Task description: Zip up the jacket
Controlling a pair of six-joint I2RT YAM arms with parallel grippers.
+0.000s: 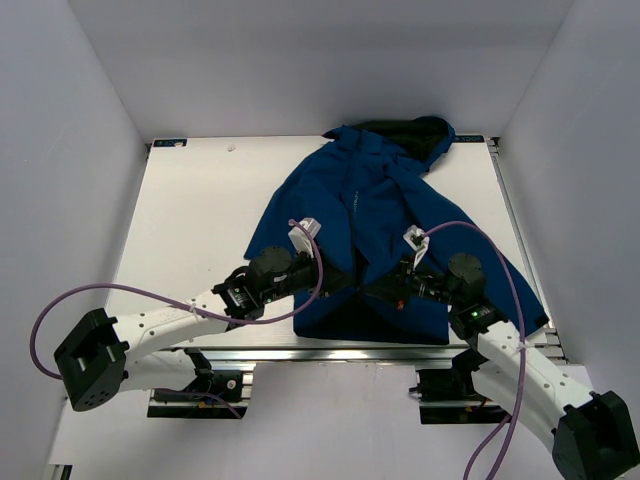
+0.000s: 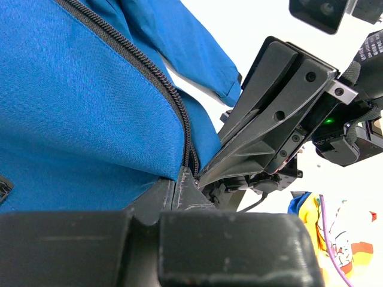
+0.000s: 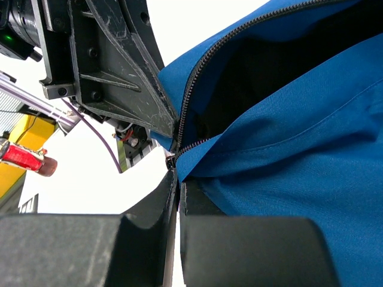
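Your royal-blue hooded jacket (image 1: 370,210), black lining, zipper (image 2: 161,78) open, spread on the right half of the white table (image 1: 200,220), your left gripper (image 2: 184,179) and right gripper (image 3: 175,173) both clenched on its zipper edges, pale walls (image 1: 60,150) around

No legible text: blue labels (image 1: 170,143) at the table's (image 1: 200,220) far corners and a pale mark (image 1: 352,196) on the jacket (image 1: 380,215) are too small to read.

White table (image 1: 190,230), boxed in by plain grey walls (image 1: 60,140) left, right and far. Blue sticker (image 1: 170,143) at far left corner. Metal rail (image 1: 330,354) along near edge. Beyond the table: yellow-orange printed sheet (image 2: 347,239), blurry red item (image 3: 24,158).
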